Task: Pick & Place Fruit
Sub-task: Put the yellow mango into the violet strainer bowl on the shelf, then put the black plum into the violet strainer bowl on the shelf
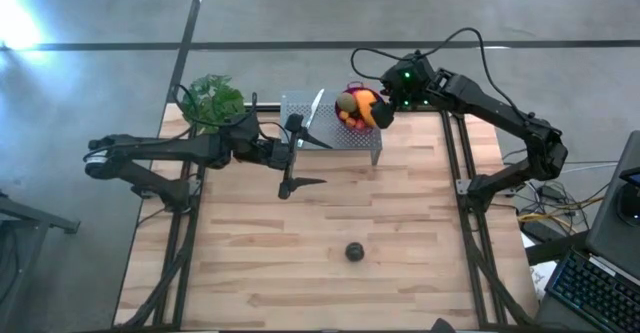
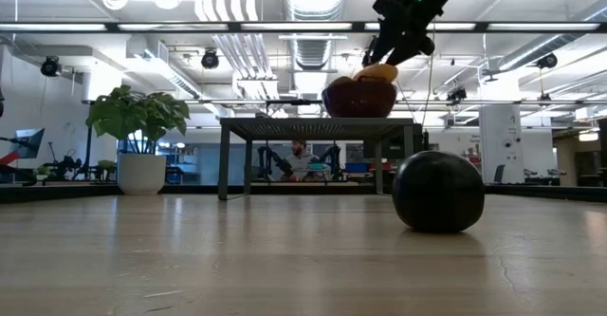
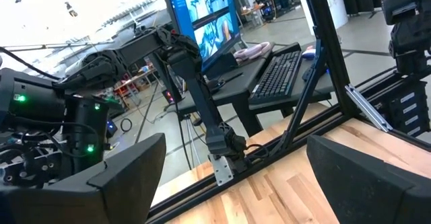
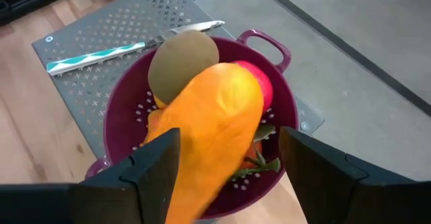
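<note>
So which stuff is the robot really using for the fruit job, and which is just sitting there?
For the job:
- long orange toy fruit, between the right gripper fingers
- olive-green round fruit
- red ball
- dark ball on the table
- purple colander bowl

Just there:
- leafy green plant
- grey perforated metal stand
- left gripper, open, waiting

1. Two dark, near-black jointed arms are seen in the high view, the left arm (image 1: pixel 190 153) at centre left and the right arm (image 1: pixel 500 123) at upper right.
2. A pale grey cap is shown at the left arm's outer joint, at the left edge of the table.
3. Green indicator lights are lit on the right arm's wrist housing, at upper centre.
4. Black cables are looped above that wrist.
5. Blocky, matte black fingers (image 4: pixel 158 167) with angular edges are shown in both wrist views.
</note>
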Controlling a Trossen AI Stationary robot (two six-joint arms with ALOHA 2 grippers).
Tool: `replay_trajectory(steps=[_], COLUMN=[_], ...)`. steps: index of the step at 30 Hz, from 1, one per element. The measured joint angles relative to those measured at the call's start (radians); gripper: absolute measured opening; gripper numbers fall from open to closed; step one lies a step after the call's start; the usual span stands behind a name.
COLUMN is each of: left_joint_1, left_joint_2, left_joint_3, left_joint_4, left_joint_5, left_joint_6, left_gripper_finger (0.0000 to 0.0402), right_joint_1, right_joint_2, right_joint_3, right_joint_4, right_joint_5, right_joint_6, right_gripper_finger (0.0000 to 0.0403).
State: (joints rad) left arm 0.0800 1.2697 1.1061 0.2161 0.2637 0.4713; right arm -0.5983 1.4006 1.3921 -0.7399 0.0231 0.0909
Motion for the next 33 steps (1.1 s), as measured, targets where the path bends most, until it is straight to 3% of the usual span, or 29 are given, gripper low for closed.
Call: replay_trajectory(steps=[10, 17, 29, 33], left_joint_1=[0.0, -0.003, -0.003, -0.003], left_joint_2=[0.0, 0.0, 0.0, 0.0], left_joint_3=[0.0, 0.0, -0.001, -0.001], left_joint_4=[-0.003, -0.034, -0.13, -0.131], left_joint_5=[0.0, 0.006, 0.003, -0.001], left_joint_6=[-0.004, -0.056, -0.05, -0.05], left_gripper_finger=[0.0365, 0.0365, 0.0365, 0.0365], right_joint_1=[0.001, 0.057, 0.405, 0.555], right_joint_2=[0.0, -0.002, -0.024, -0.024], right_joint_3=[0.034, 0.121, 0.143, 0.143], right_joint_4=[-0.013, -0.059, -0.218, -0.228], right_joint_5=[-0.006, -0.136, -0.118, -0.01], right_joint_6=[-0.053, -0.13, -0.124, -0.065], right_gripper_finger=[0.0259, 0.0237, 0.0198, 0.0207])
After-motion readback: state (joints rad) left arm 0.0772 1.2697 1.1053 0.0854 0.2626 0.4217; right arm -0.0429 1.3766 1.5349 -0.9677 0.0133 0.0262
